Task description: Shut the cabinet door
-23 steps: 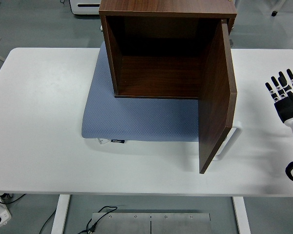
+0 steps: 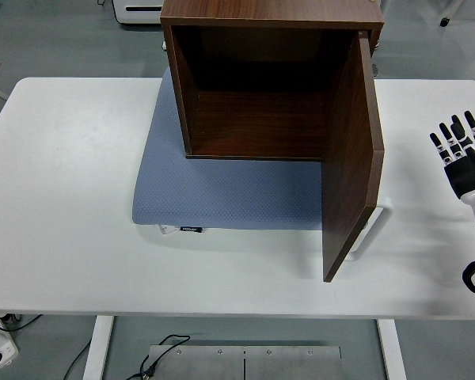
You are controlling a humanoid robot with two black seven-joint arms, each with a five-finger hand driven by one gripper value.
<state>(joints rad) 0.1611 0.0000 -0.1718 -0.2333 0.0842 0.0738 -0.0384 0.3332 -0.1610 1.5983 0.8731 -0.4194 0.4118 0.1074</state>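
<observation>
On the mat, the cabinet door points toward the near edge, right robot hand released

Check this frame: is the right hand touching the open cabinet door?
Apart. The head view shows bare white table between the right hand and the open cabinet door.

One wooden cabinet with one open door, one blue mat, one white bench, one robot hand.
</observation>
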